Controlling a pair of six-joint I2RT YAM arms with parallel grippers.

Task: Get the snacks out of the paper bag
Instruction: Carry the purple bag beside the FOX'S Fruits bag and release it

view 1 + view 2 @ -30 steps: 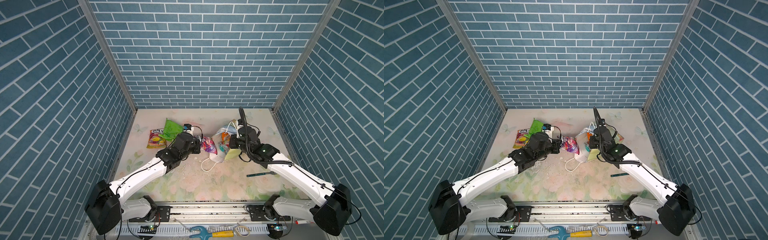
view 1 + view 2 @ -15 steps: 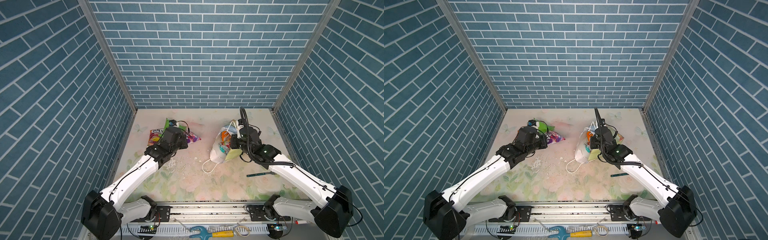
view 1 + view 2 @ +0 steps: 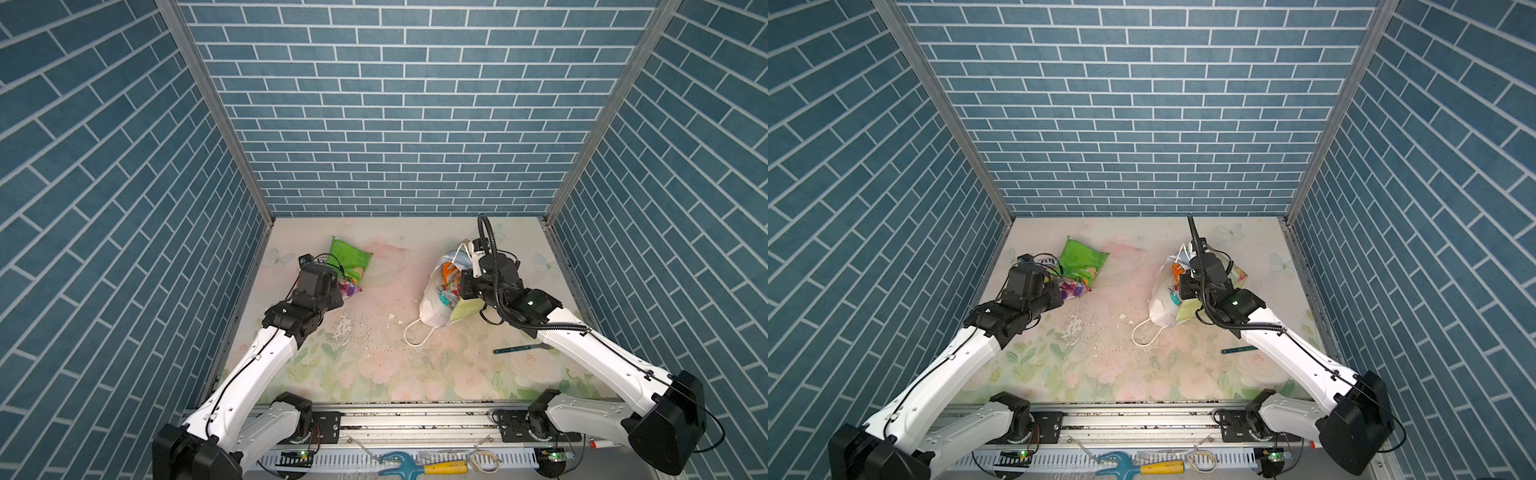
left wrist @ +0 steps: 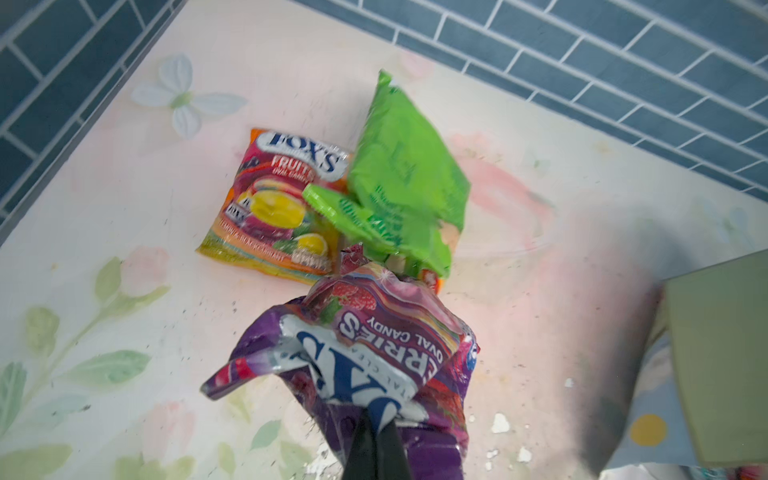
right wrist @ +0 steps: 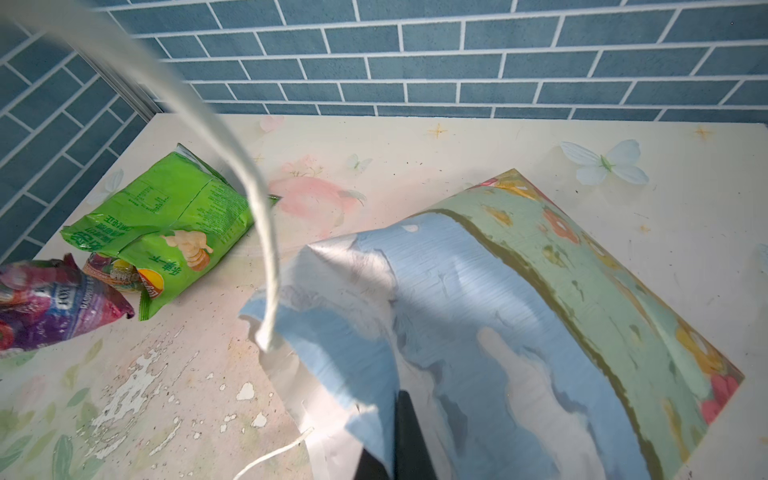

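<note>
You're looking at a robot lab cell, not anyone's home: blue brick-print panels (image 3: pixel 374 124) box in a flowery desk (image 3: pixel 395 374) on three sides, with aluminium posts (image 3: pixel 216 112) at the corners, and the left arm (image 3: pixel 266 365) and right arm (image 3: pixel 602 357) sit on a metal rail (image 3: pixel 415 419).

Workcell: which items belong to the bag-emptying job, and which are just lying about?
Job: paper bag with the right gripper clamped on it, packets inside it, purple FOX'S berries packet in the left gripper, green chip bag, FOX'S fruits packet.
Lying about: teal fork, yellow-handled tool by the front rail.
</note>
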